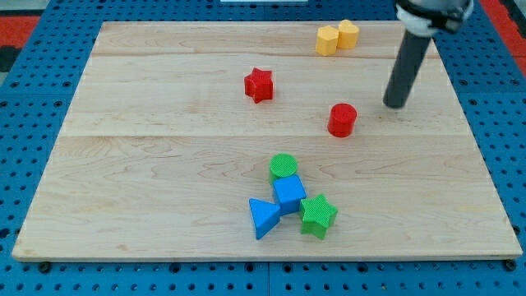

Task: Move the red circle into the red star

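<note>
The red circle (342, 119) stands right of the board's middle. The red star (258, 84) lies up and to its left, about a hundred pixels away, with bare wood between them. My tip (395, 104) rests on the board to the right of the red circle and slightly above it, with a small gap, not touching it. The dark rod rises from it toward the view's top right.
Two yellow blocks (328, 39) (348, 33) sit side by side near the top edge. A green circle (283, 166), blue cube (289, 194), blue triangle (263, 217) and green star (317, 215) cluster near the bottom middle. The wooden board (164, 164) lies on a blue pegboard.
</note>
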Robot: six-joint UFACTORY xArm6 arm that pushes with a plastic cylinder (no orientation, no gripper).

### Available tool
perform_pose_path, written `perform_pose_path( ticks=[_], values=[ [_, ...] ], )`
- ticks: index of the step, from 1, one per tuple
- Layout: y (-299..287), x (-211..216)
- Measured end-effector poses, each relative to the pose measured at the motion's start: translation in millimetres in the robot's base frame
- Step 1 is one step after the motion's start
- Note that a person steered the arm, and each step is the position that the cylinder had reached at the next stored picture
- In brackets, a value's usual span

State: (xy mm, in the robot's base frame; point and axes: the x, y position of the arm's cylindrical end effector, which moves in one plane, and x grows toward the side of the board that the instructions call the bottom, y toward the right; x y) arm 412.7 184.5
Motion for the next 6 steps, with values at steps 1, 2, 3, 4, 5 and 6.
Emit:
perform_pose_path(
  ticks=[1,2,3,4,5,6],
  values=[
    [-49.7,28.5],
    [-107.8,6.0],
    [-146.2,-14.7],
    [-148.4,-29.5],
    [-144.2,-35.4],
    [-110.2,-41.8]
  ],
)
